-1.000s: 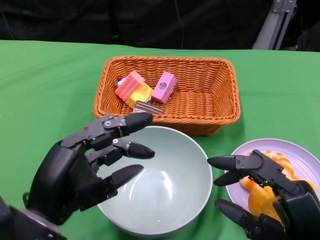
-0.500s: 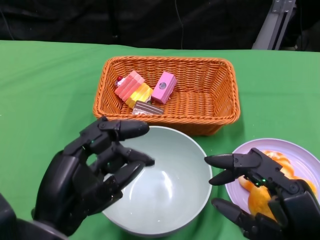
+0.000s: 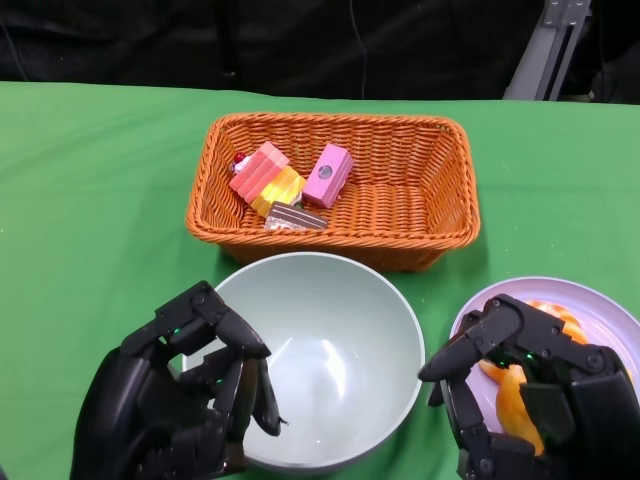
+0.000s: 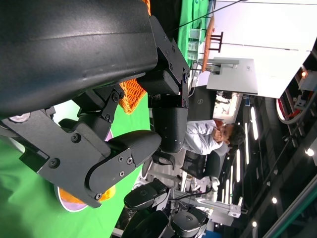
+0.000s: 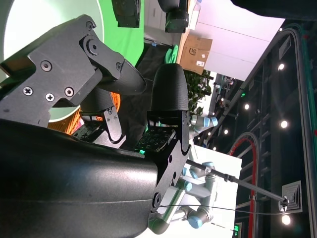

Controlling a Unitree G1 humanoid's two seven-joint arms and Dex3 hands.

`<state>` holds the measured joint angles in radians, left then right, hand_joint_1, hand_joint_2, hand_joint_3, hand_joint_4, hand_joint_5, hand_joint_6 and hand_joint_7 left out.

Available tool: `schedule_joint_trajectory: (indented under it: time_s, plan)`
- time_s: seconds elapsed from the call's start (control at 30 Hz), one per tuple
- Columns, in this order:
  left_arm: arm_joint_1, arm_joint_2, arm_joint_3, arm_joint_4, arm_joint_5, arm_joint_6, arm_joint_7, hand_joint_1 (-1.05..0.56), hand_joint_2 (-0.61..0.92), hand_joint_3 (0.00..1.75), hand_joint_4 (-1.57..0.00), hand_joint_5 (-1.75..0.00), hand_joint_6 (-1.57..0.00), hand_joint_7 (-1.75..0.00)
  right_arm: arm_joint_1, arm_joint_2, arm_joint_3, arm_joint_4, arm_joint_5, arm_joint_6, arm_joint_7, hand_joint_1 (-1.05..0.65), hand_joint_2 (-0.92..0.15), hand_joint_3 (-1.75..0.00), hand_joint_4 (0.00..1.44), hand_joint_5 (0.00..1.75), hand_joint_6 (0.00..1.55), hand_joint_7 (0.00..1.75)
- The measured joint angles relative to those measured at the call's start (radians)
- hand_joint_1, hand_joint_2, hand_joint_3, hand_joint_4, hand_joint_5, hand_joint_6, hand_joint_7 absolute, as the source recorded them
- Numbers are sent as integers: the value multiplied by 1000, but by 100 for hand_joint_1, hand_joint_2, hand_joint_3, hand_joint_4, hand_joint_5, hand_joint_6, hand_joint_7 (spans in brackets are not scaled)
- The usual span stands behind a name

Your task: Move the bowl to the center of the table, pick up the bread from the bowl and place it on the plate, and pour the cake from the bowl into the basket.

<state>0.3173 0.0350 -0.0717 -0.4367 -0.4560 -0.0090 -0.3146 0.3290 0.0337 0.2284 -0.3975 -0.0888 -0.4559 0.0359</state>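
Observation:
The pale green bowl point(image 3: 330, 350) stands empty in the middle of the table, just in front of the orange wicker basket point(image 3: 440, 235). Inside the basket lie a pink-and-yellow cake point(image 3: 265, 175), a pink cake block point(image 3: 329, 173) and a small brown piece point(image 3: 293, 216). Orange bread point(image 3: 512, 400) rests on the purple plate point(image 3: 600, 305) to the right. My left hand point(image 3: 180, 405) hangs at the bowl's left rim with its fingers curled in and nothing in them. My right hand point(image 3: 535, 400), fingers also curled and holding nothing, hovers over the plate and hides most of the bread.
Green cloth covers the table, with bare stretches left of the basket and at the far right. A grey stand point(image 3: 555, 45) rises behind the table's back edge. The left wrist view shows a person point(image 4: 213, 139) seated in the background.
The left hand has moved lower. The left hand's fingers, spread over the bowl before, have curled in at its rim. The right hand's fingers have curled in too.

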Motion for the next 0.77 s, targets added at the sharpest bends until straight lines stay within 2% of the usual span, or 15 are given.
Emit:
schedule_joint_trajectory:
  time_s: [0.3,0.33,0.43,0.53,0.77]
  plan:
    - [51,-9,-7,44,49,-119,-39,-15,37,149,-89,-173,-80,-154,16,-3,-7,16,-8,-14,-3,-6,-37,-139,82,169,76,140]
    - [51,-10,-7,49,49,-129,-44,-15,42,139,-90,-171,-81,-153,18,-4,-7,18,-7,-16,-3,-6,-37,-139,82,169,76,139]
    - [52,-10,-10,61,49,-145,-52,-15,45,131,-90,-170,-81,-152,18,-6,-8,22,-4,-28,-2,-6,-37,-139,83,168,76,139]
    - [52,-15,-11,79,48,-165,-65,-14,43,138,-89,-170,-81,-150,19,-9,-14,30,4,-32,-1,-7,-37,-138,83,167,77,138]
    - [43,-18,-10,110,48,-199,-84,-13,44,137,-89,-167,-82,-147,24,-13,-30,43,12,-42,1,-7,-38,-135,85,164,78,136]
